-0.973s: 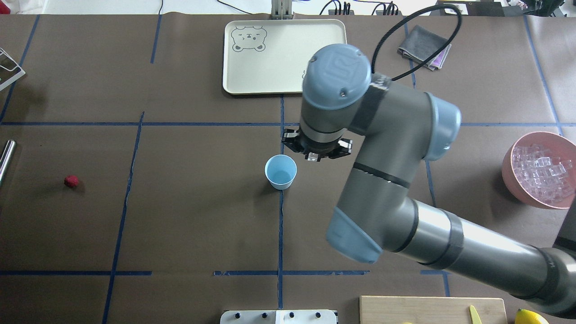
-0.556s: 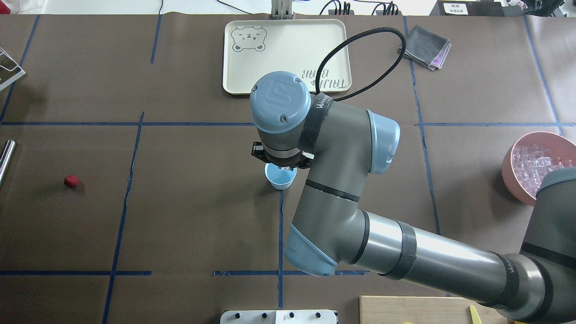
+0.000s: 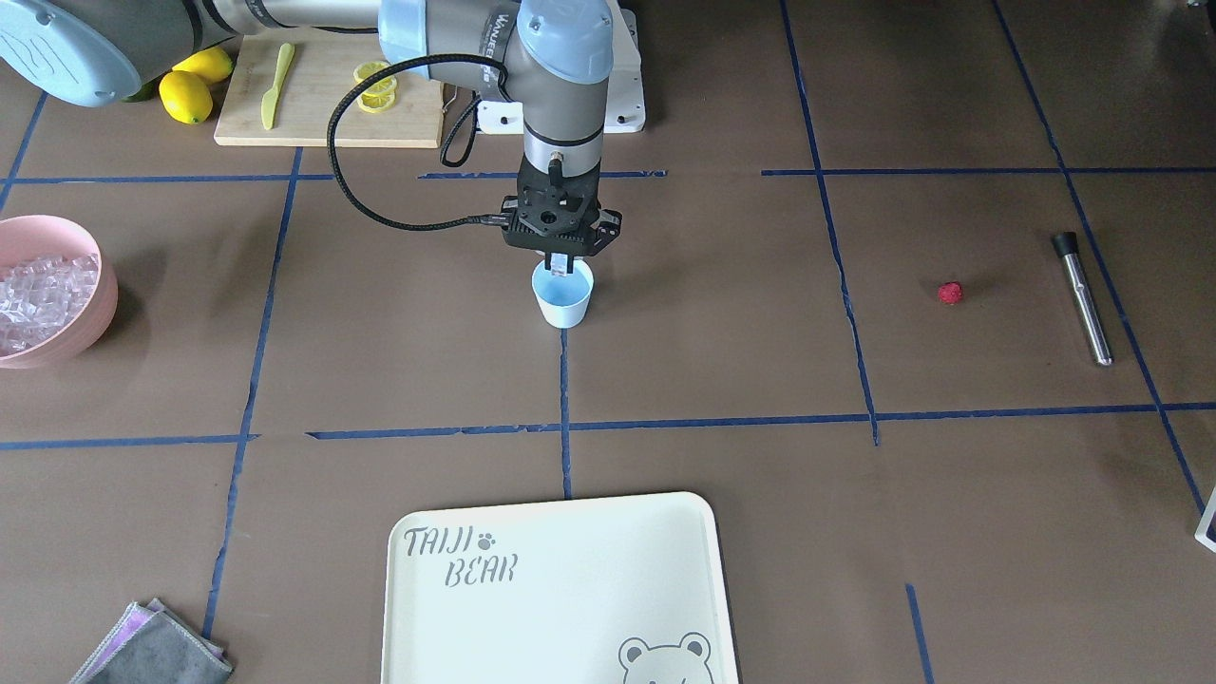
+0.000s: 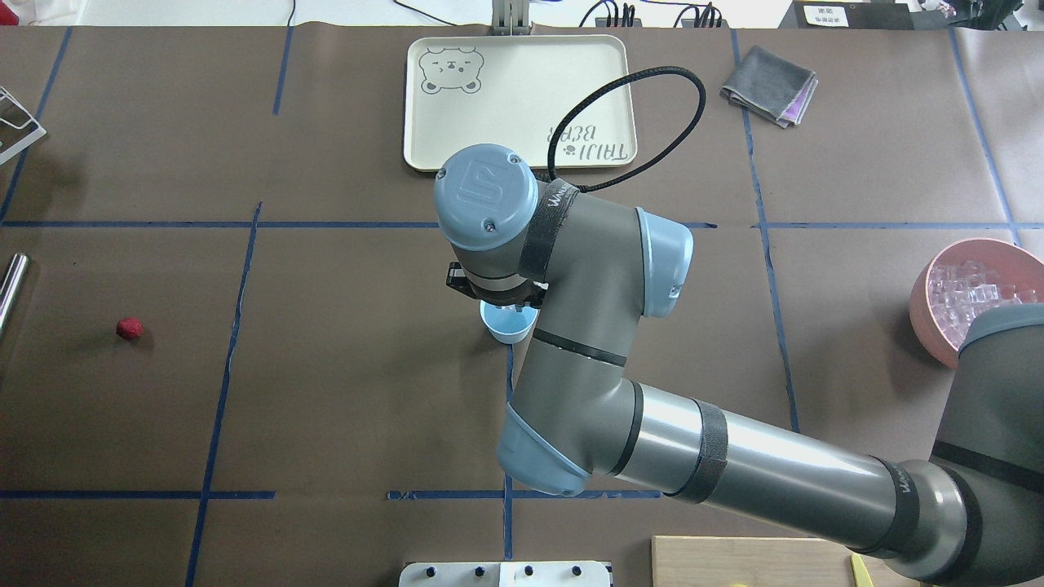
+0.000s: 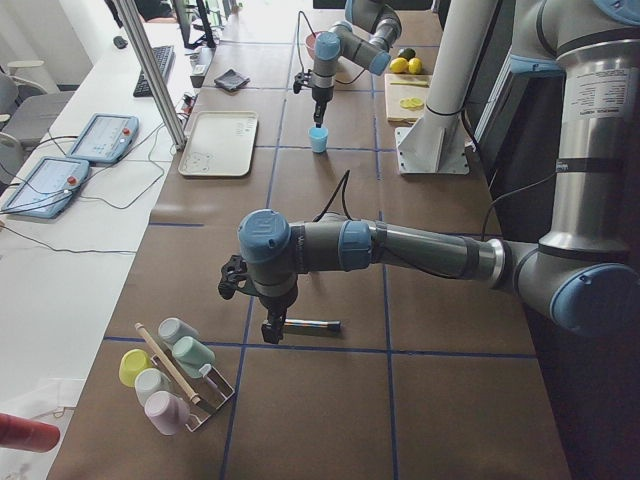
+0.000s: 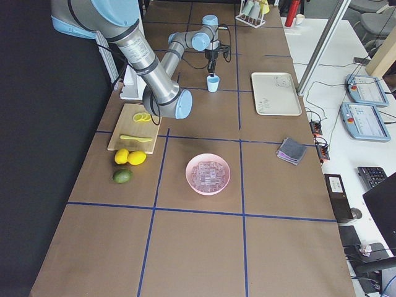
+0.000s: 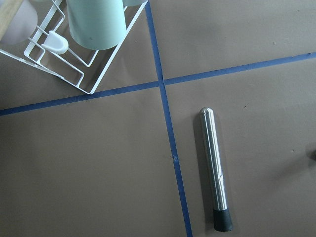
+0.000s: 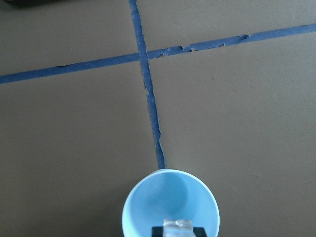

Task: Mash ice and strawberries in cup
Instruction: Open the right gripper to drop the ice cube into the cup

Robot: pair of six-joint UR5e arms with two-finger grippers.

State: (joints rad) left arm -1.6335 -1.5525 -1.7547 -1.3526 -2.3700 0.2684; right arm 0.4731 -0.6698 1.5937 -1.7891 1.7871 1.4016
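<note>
– Over the cup (image 3: 563,302), front view: your right gripper (image 3: 562,267) is clamped on one ice cube (image 3: 561,262), just above the rim. Cup is upright on a blue tape line (image 3: 565,380).
– Overhead?
– Wrist hides part of the cup. Strawberry (image 4: 129,328) lies well apart on the left, alone on the table. Pink bowl (image 4: 924,324) of ice (image 4: 971,293) sits at the right edge.
– Side views?
– Both show the tool vertical above the cup. Left view has the left gripper (image 5: 270,332) hanging high over the muddler (image 5: 312,325); that claw is wide open.
– Left wrist?
– Muddler flat on the table, white rack (image 7: 54,42) in the far left corner. No fingers in shot, so no help on that claw.
– Right wrist?
– Best one for you. Cube sits gripped at the bottom of the shot, over the cup's mouth, near its middle. Cup looks empty inside.
– So how do I drop it?
– My call: keep the cube over the centre, descend a bit, then open slowly. Keep the claw off the rim; that cup looks light and would likely tip. Released off-centre, the cube may glance off the rim and skid away.
</note>
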